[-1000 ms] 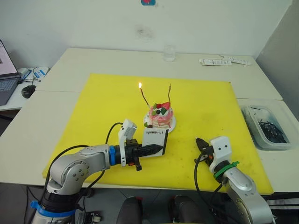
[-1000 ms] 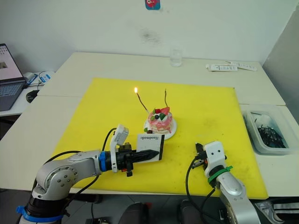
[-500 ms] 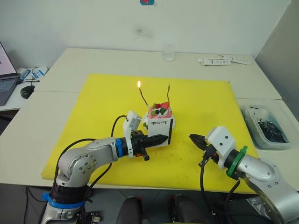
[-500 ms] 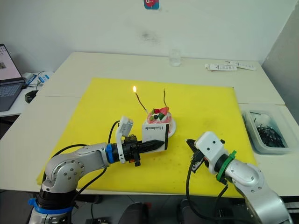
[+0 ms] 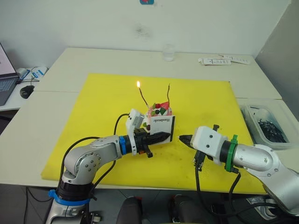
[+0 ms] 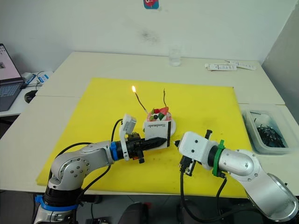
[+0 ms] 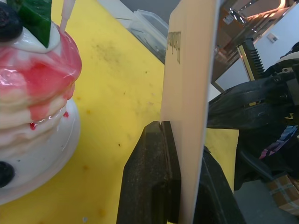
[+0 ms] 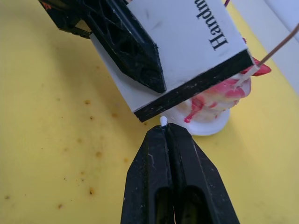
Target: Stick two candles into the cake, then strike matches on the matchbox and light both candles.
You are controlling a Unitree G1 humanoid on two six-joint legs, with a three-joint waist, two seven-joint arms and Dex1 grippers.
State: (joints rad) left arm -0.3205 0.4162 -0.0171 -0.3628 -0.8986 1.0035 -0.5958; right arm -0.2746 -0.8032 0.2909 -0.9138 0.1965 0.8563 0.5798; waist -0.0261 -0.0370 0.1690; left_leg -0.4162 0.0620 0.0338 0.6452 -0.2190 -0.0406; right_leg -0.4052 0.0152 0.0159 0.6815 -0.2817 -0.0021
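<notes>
Strike step for candle two: one candle [image 5: 142,94] lit, the other [image 5: 168,94] unlit, both in the cake [image 5: 159,113]. Left pincer [image 5: 161,137] clamped on the matchbox [image 5: 162,126], held upright just in front of the cake. Right pincer [image 8: 163,131] closed on a match [image 8: 163,121], pale head just under the black strip, probably not touching. Next: press and drag along the strip. Cake close behind; open yellow mat [image 5: 103,102] on the surface toward the robot.

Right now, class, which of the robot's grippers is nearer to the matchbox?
Left. The left gripper is clamped on the matchbox, holding it upright in front of the cake. The right gripper, pinching a match, points its tip just short of the black striking strip.
</notes>
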